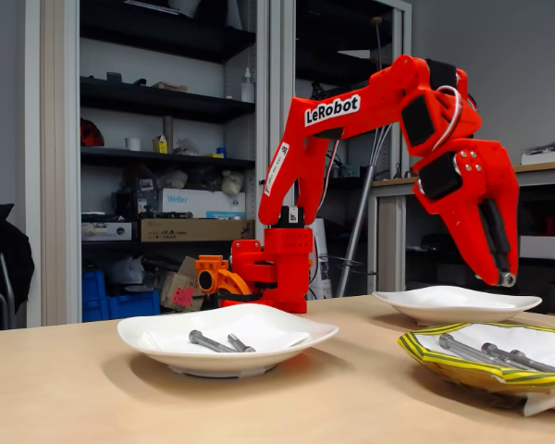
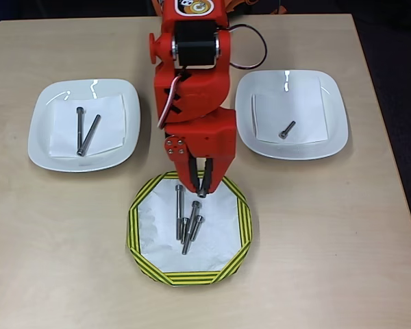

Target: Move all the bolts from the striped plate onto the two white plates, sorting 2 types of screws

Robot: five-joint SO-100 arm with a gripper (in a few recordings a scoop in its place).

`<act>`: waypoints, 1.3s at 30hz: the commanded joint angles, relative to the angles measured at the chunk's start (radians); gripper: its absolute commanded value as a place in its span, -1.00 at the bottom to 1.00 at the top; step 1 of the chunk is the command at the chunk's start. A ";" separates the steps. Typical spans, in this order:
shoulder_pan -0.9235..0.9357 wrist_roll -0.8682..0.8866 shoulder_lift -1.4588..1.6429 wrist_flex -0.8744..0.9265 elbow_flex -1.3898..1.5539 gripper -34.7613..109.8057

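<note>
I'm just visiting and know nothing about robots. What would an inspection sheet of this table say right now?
Surface: pale wooden table, bare apart from the plates and arm.
Job's things: striped plate holds a small cluster of bolts, long ones and what looks like a shorter one. Left white plate in the overhead view holds two long bolts; right white plate holds one short bolt.
Clutter: nothing seen on the table.
Gripper: red gripper hovers over the striped plate's far edge, fingers closed, holding nothing.
Cables: black and red wires loop beside the arm.
Surroundings: dark shelves with boxes behind, a bench to the right in the fixed view.
</note>
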 commanded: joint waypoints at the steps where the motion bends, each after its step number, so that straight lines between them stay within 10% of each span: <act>1: -0.118 0.143 0.196 -0.051 0.184 -0.52; 21: -0.609 0.713 0.767 -0.221 0.943 -0.44; 29: -0.548 0.627 0.733 -0.331 0.948 -0.39; 39: -0.147 0.049 0.434 -0.365 0.551 -0.39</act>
